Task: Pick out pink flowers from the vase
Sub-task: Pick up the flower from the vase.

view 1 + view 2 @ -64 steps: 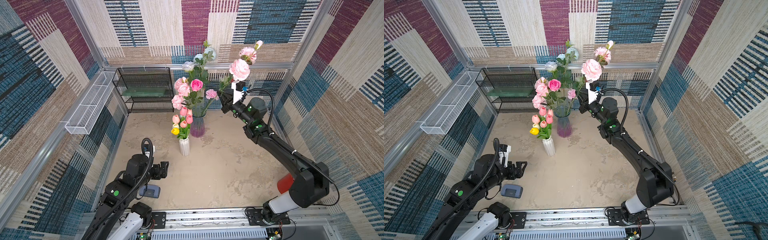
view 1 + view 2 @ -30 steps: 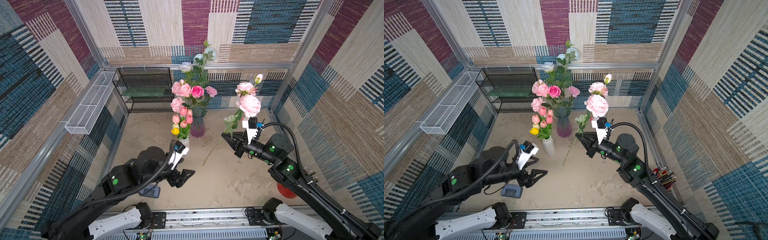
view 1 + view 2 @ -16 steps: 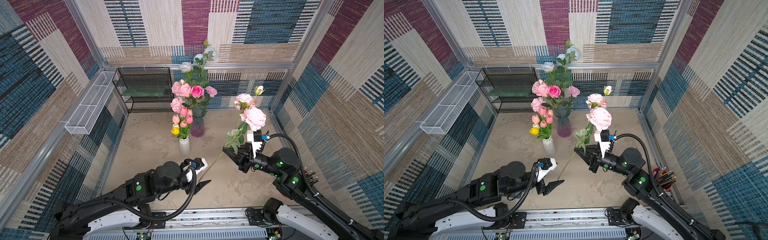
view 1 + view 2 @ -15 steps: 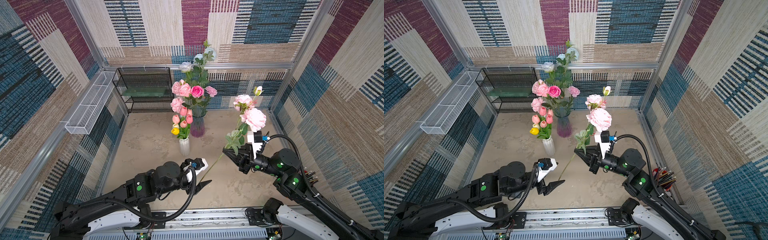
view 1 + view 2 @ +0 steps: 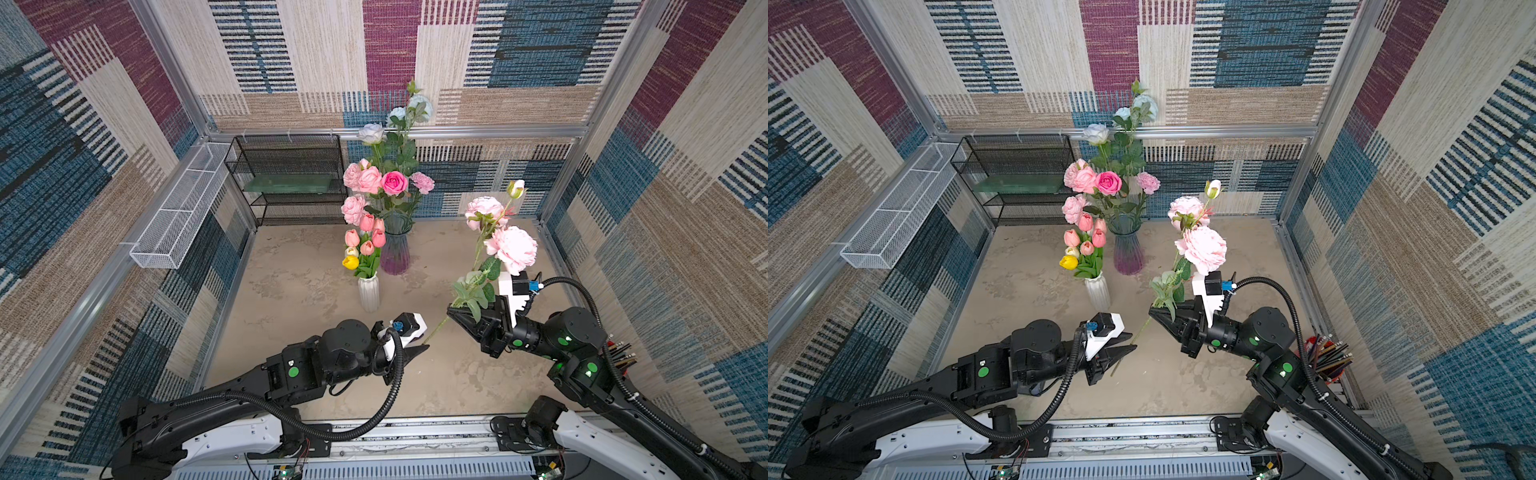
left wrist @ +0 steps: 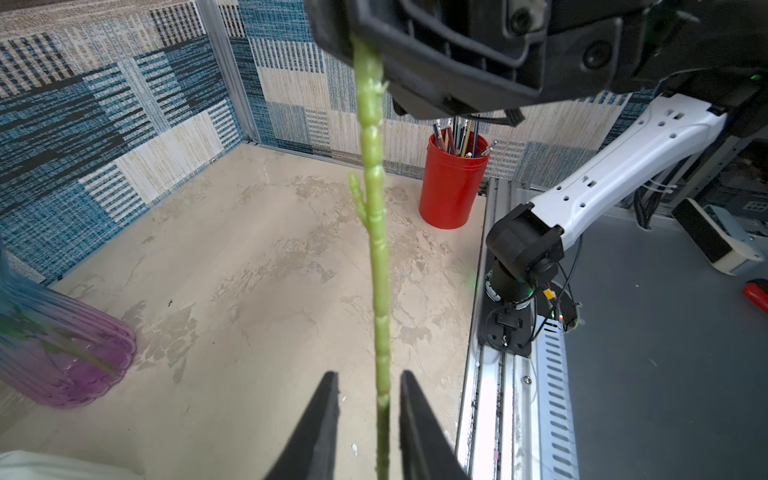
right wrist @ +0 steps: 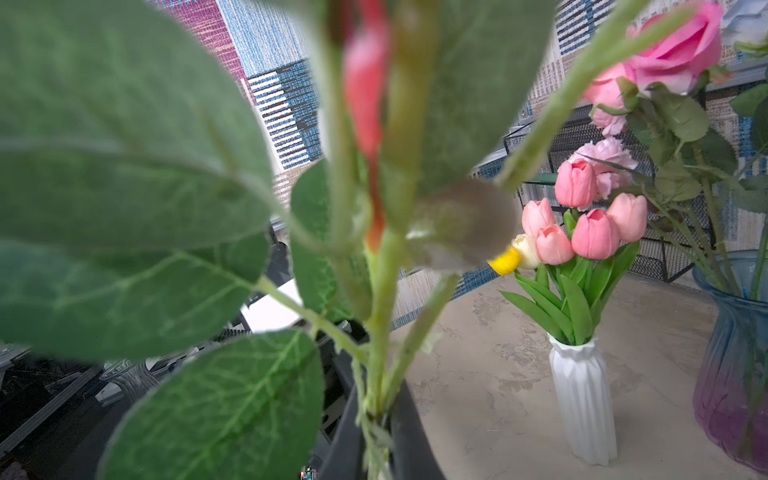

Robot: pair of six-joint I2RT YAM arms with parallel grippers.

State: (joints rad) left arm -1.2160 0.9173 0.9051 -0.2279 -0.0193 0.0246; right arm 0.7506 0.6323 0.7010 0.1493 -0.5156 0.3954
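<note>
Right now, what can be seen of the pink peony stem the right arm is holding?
The pink peony stem is an artificial spray: two ruffled pale-pink blooms, one closed bud, fabric-looking green leaves and a long knobbly plastic-looking stalk. It is out of the glass vase, blooms up, leaning. The right end effector is shut on the stalk just under the leaves. The lower stalk slants down between the fingers of the left end effector, with slim gaps showing in the left wrist view.

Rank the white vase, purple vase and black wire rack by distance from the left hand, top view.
1. White vase, just beyond the left hand.
2. Purple vase, behind the white one.
3. Black wire rack, against the back wall.
</note>
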